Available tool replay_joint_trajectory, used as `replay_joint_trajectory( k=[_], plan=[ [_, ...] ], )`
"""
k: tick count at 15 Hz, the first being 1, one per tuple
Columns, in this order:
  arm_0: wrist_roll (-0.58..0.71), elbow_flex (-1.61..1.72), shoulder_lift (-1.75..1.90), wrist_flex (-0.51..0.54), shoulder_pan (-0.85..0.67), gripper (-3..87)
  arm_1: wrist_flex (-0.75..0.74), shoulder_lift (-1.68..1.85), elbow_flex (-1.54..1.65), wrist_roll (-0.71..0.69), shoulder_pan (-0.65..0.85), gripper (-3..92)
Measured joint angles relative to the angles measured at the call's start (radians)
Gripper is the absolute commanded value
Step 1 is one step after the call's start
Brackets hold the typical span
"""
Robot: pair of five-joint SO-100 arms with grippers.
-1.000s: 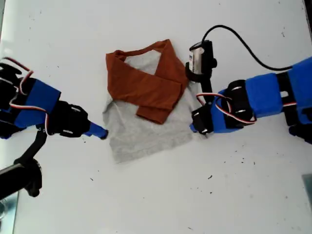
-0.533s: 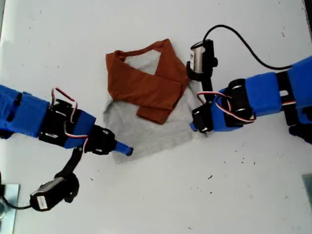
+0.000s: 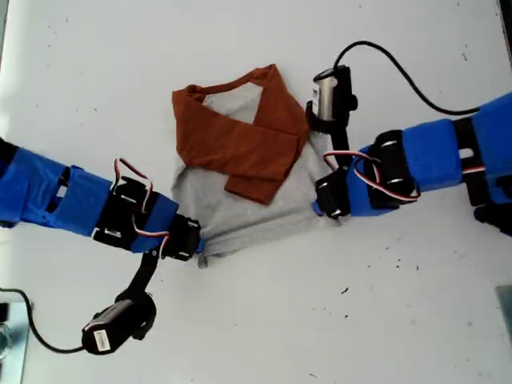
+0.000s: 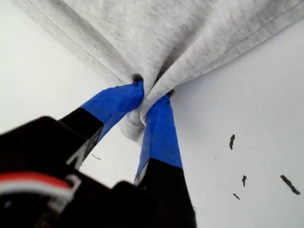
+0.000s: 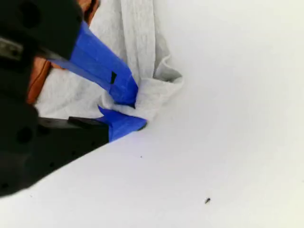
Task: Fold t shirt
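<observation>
With the t shirt (image 3: 240, 168) flat on the tabletop (image 3: 384, 320), sleeves crossed, your first gripper (image 4: 151, 97) and second gripper (image 5: 126, 111) each pinch a bottom hem corner, so lift both evenly and carry them toward the collar.

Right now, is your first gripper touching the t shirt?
Touching. In the first wrist view my first gripper is shut on a bunched grey hem of the t shirt, with the cloth pinched between its blue fingers.
</observation>
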Motion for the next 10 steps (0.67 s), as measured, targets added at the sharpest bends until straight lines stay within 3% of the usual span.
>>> replay_joint_trajectory(
  k=[2, 8, 10],
  plan=[
    [0.069, 0.003, 0.092, 0.06, -0.034, -0.3, 0.0, 0.057, 0.0, 0.008, -0.018, 3.2],
    [0.129, -0.015, 0.201, 0.04, 0.066, -0.3, -0.017, 0.218, 0.002, 0.015, -0.084, 3.2],
    [0.178, -0.015, 0.265, 0.091, 0.032, -0.3, -0.035, 0.218, -0.003, -0.028, -0.035, 3.3]
  ],
)
